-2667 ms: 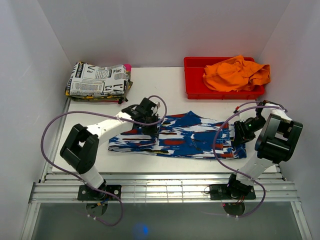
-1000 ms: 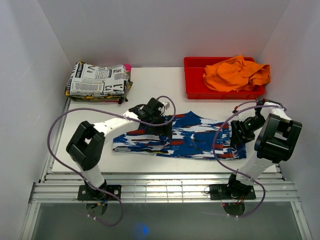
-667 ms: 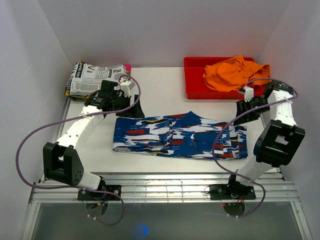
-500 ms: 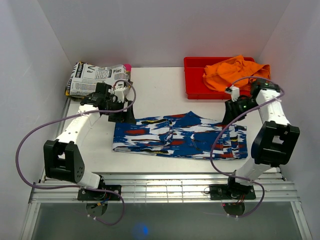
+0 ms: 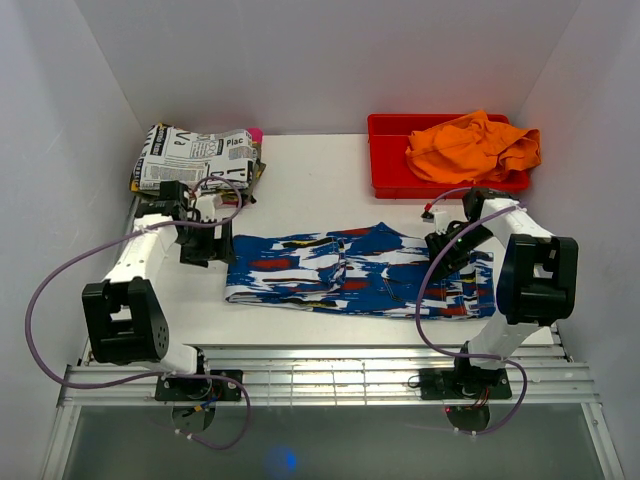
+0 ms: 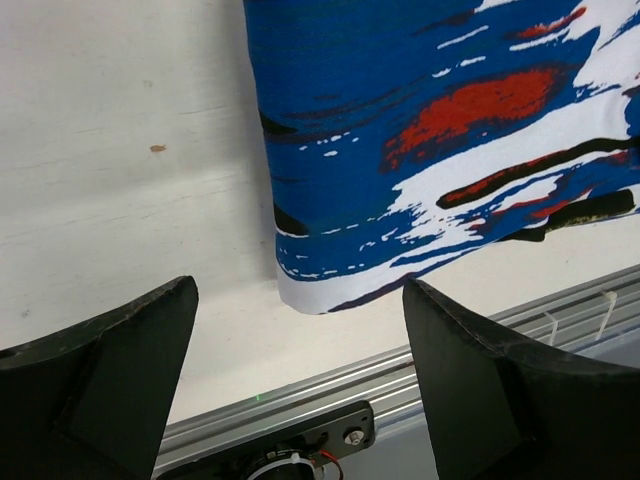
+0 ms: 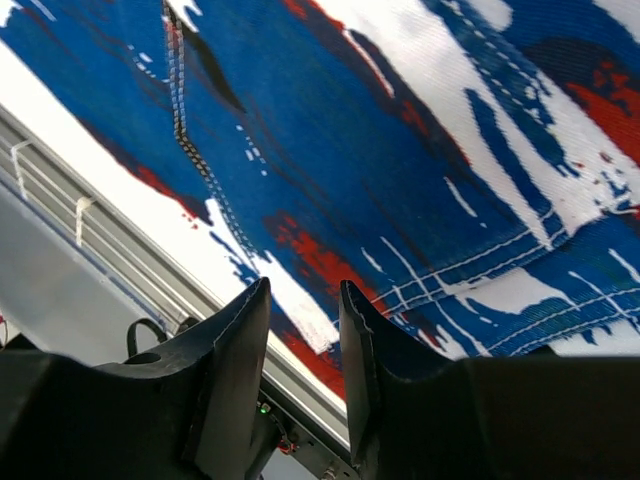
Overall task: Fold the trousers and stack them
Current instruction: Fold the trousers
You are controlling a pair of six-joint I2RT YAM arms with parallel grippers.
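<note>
The trousers (image 5: 360, 272), royal blue with white streaks and red patches, lie flat and lengthwise across the table's front half. My left gripper (image 5: 207, 243) hovers just off their left end, jaws wide open and empty. In the left wrist view the left gripper (image 6: 300, 283) frames the hem corner of the trousers (image 6: 420, 130). My right gripper (image 5: 443, 255) is over their right part. In the right wrist view the right gripper (image 7: 303, 285) shows a narrow gap with nothing in it, close above the trousers (image 7: 400, 150).
A folded newspaper-print cloth stack (image 5: 195, 162) sits at the back left. A red bin (image 5: 390, 160) holding crumpled orange cloth (image 5: 470, 145) stands at the back right. An aluminium rail (image 5: 330, 380) runs along the near edge. White walls close in both sides.
The left gripper left the trousers' middle, swung out to the back left and ended higher beside their left end. The right gripper rose toward the red bin, returned over the right part, and opened a little wider.
</note>
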